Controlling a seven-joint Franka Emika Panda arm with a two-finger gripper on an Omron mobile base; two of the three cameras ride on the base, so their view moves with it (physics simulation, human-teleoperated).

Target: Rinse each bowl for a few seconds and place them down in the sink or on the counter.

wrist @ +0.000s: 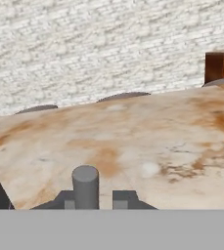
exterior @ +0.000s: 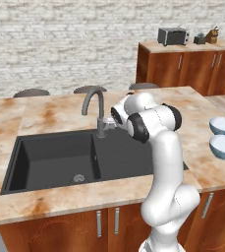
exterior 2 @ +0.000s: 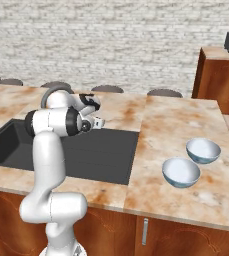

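- Bowls, two alike, pale blue-white: one (exterior 2: 181, 172) nearer the front edge, the other (exterior 2: 203, 150) just behind it, close together, both upright on the marble-look surface (exterior 2: 176, 125) to the right of the sink (exterior: 60, 157), well apart from the arm.
- Sink: matte black, with a deep basin on the left and a flat drainboard (exterior: 121, 152) on the right; a round drain (exterior: 77, 178) shows in the basin floor.
- Faucet (exterior: 95, 106): grey gooseneck, standing at the back rim of the sink between basin and drainboard, its spout curving toward the basin.
- Claw (wrist: 103, 195): in the hand view its two dark tips stand close together with a grey upright post (wrist: 85, 185) at the narrow gap; whether they press on it cannot be told. In the left base view the hand sits right at the faucet's base.
- Far wooden cabinet (exterior: 187, 64): carries a toaster (exterior: 172, 35).
- Stool tops (exterior: 31, 92): dark, along the far edge of the surface.
- Brick wall (exterior: 60, 39): whitish, behind.
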